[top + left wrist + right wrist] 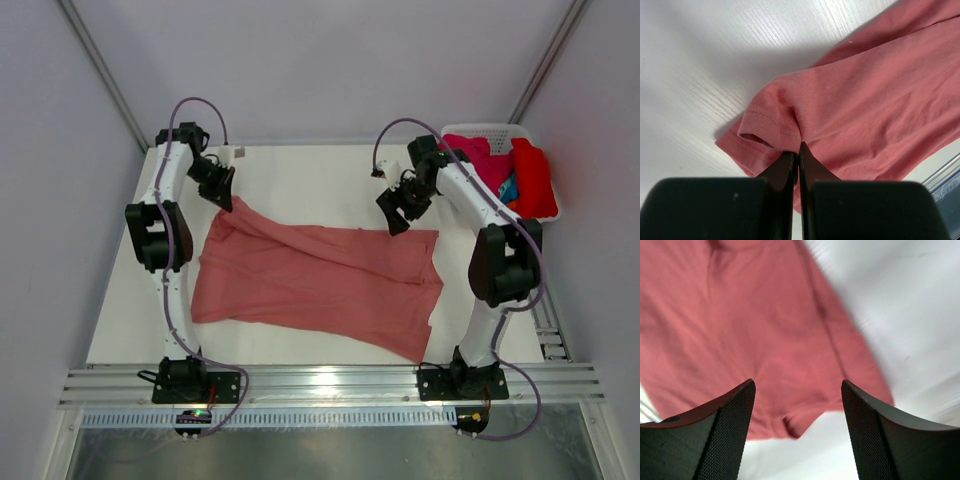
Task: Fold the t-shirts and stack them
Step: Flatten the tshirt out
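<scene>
Top external: shows salmon t-shirt (320, 285) lying rumpled and spread across the middle of the white table (300, 170), between the two arms. Left wrist: finds left gripper (799, 150) pinched tight on a bunched fold by the sleeve hem (far left corner of the shirt in the overhead view). Right wrist: finds right gripper (797, 385) spread wide over the shirt's far right corner, clamped on nothing. Also notes magenta t-shirt (470, 155) and red t-shirt (535, 180) heaped in white basket (490, 130) at the table's far right corner, well apart from the salmon one.
</scene>
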You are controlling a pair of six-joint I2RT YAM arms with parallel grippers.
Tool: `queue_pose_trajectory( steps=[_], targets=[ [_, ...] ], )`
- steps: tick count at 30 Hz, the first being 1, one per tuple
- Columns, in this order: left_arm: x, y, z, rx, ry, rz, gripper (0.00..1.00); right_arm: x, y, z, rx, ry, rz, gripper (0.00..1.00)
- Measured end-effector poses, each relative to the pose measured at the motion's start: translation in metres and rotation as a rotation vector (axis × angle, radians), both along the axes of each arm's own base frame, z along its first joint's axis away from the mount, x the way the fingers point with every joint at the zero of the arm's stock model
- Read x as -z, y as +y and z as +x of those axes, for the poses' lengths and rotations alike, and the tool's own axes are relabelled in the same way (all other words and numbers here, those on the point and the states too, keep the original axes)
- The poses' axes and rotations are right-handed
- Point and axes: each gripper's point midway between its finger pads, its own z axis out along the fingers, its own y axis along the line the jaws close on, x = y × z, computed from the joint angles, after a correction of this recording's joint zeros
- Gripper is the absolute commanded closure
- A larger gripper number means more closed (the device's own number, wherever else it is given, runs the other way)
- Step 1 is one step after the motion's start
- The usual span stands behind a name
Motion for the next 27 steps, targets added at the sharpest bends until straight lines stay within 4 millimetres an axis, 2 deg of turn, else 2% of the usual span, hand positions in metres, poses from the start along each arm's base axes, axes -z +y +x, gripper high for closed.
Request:
queue_pose_trajectory(
  steps=[2,4,7,9,12,21,27],
  targets=[
    [0.0,0.0,0.0,0.0,0.001,0.0,1.0,0.014,0.004,0.022,0.017,0.0,-0.002,0.26],
    [0.0,0.0,0.0,0.0,0.001,0.0,1.0,0.034,0.006,0.035,0.028,0.022,-0.012,0.26],
    [0.0,0.0,0.0,0.0,0.001,0.0,1.0,0.07,0.003,0.036,0.036,0.097,-0.044,0.26],
    [0.0,0.0,0.0,0.0,0.001,0.0,1.0,0.084,0.0,0.033,0.037,0.138,-0.064,0.27],
    [0.002,0.0,-0.001,-0.001,0.007,-0.001,1.0,0.09,-0.002,0.029,0.033,0.153,-0.075,0.26],
    [0.006,-0.001,-0.005,-0.006,0.028,-0.003,1.0,0.09,-0.002,0.028,0.032,0.159,-0.075,0.27],
    [0.005,-0.003,-0.005,-0.016,0.034,-0.013,1.0,0.089,0.0,0.018,0.012,0.194,-0.059,0.27]
  ],
)
